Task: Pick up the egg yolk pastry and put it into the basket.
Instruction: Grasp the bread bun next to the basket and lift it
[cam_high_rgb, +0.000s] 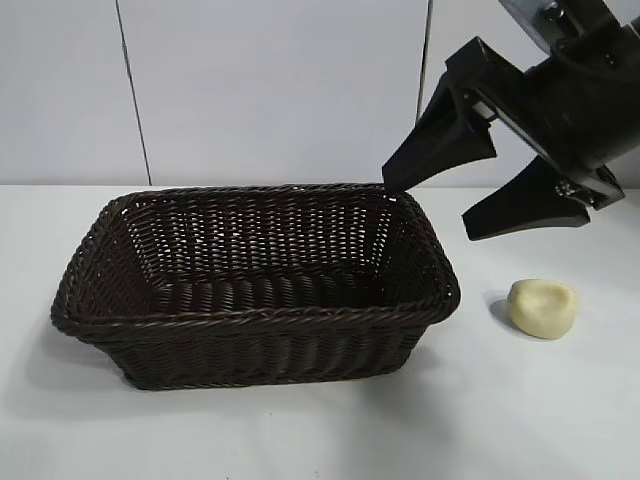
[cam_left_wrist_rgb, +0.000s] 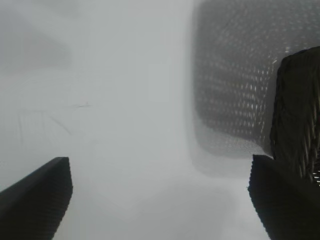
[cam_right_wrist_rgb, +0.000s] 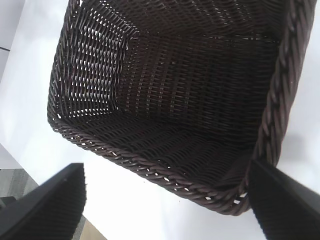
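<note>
The egg yolk pastry (cam_high_rgb: 541, 308), a small pale yellow lump with a dented top, lies on the white table to the right of the basket. The basket (cam_high_rgb: 250, 321) is dark brown wicker, stands at the middle and holds nothing. My right gripper (cam_high_rgb: 427, 208) is open and empty, hanging in the air above the basket's far right corner, up and to the left of the pastry. Its wrist view looks into the basket (cam_right_wrist_rgb: 200, 75) between its open fingers (cam_right_wrist_rgb: 55, 200). My left gripper (cam_left_wrist_rgb: 159, 165) is open and empty, with the basket (cam_left_wrist_rgb: 235, 75) blurred beyond it.
The white table (cam_high_rgb: 540, 420) runs all round the basket. A pale panelled wall (cam_high_rgb: 270, 90) stands behind it. The left arm does not show in the exterior view.
</note>
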